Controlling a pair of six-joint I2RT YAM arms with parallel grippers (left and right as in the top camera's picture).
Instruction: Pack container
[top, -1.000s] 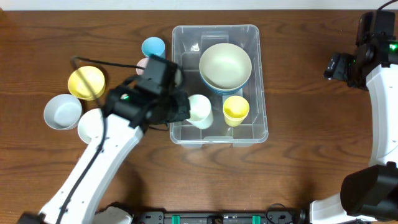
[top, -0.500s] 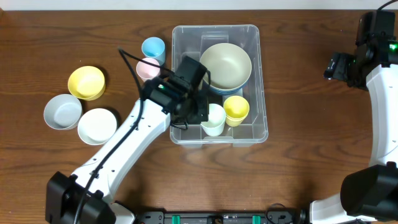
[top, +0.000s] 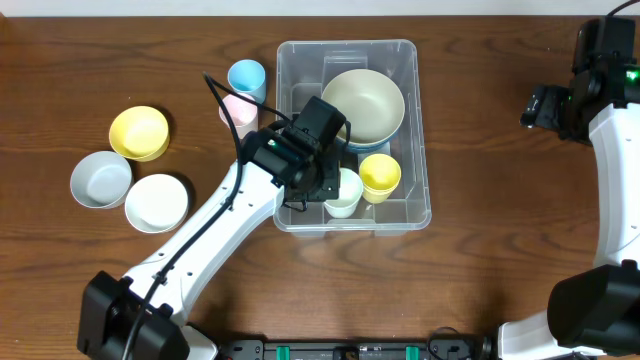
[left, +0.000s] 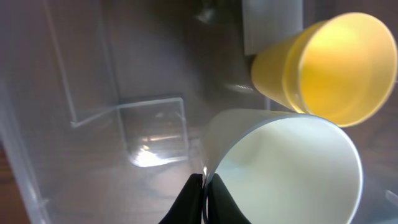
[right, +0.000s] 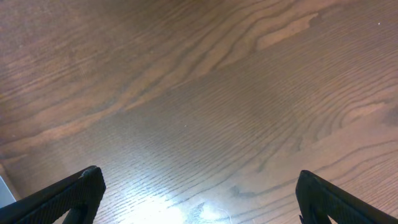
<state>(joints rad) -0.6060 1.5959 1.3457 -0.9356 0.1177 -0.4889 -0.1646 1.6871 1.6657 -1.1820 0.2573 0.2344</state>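
The left gripper (left: 203, 185) pinches the pale cup (left: 292, 168) by its rim inside the container (top: 417, 120), which sits mid-table on the brown wooden table (top: 500, 260). The right gripper (right: 199, 190) gapes empty over bare wood. Since 1 second ago, the pale cup has moved beside the yellow cup (top: 380, 176).

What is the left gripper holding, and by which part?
The left gripper pinches the pale cup by its rim, inside the container. The right gripper is open, holding nothing.
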